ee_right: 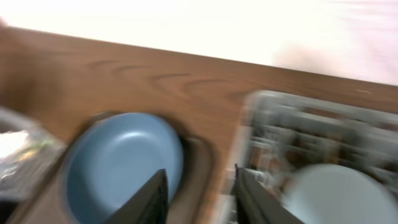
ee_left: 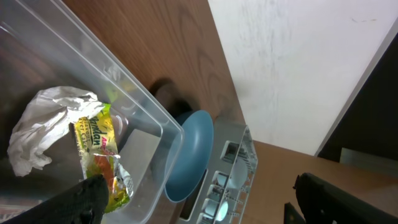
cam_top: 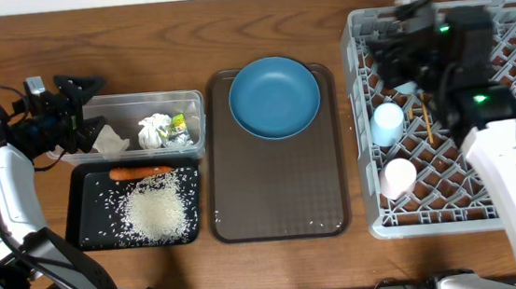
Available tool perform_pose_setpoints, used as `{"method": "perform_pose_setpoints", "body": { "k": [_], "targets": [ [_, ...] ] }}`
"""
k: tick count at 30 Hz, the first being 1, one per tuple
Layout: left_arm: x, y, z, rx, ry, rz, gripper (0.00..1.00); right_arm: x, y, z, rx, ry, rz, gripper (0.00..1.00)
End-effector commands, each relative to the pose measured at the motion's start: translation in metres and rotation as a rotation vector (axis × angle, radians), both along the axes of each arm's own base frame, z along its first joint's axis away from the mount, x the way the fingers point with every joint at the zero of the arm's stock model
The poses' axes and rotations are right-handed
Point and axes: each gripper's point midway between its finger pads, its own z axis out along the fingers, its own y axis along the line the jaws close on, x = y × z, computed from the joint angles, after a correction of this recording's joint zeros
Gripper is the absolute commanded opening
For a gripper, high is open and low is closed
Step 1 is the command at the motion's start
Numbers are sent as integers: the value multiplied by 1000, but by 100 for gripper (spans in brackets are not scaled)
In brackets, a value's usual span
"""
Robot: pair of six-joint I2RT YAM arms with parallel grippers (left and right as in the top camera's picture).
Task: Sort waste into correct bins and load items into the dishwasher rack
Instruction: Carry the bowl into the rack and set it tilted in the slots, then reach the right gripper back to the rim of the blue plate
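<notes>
Left gripper [ee_left: 199, 196] is held wide open and empty at the clear tub's [cam_top: 125, 104] left edge. Right gripper [ee_right: 200, 194] is seen partly open and empty over the dishwasher rack's [cam_top: 434, 226] far-left corner. Blue plate [cam_top: 273, 96] is seated at the brown tray's [cam_top: 277, 199] far end.

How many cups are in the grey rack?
2. A light blue cup at the rack's left side, a white cup just nearer the robot. The right arm may hide others.

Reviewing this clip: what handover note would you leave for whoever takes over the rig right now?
Left gripper: open, empty, by the clear tub.
Right gripper: open, empty, over the rack.
Done: paper wad and wrapper in the tub; carrot and rice in the black tray; light blue cup and white cup racked.
To do: blue plate, on the brown tray, into the rack.
</notes>
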Motion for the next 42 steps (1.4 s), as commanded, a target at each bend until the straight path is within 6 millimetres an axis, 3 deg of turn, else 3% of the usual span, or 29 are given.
{"method": "perform_pose_setpoints", "body": {
  "k": [1,6,13,16,21,28,42],
  "targets": [
    [-3,-2,7,13,-31,-14,98,-16,48,-2,0,9,136,42],
    [-3,-2,7,13,-31,-14,98,-37,114,-27,-88,31,280,52],
    [-3,-2,7,13,-31,-14,98,-53,173,-92,-259,97,329,56],
    [-3,-2,7,13,-31,-14,98,-55,188,-117,-312,110,350,56],
    [-3,-2,7,13,-31,-14,98,-58,199,-152,-394,137,360,56],
    [-3,-2,7,13,-31,-14,98,-63,203,-180,-436,178,392,55],
    [-3,-2,7,13,-31,-14,98,-60,194,-188,-502,174,375,57]
  ]
}}
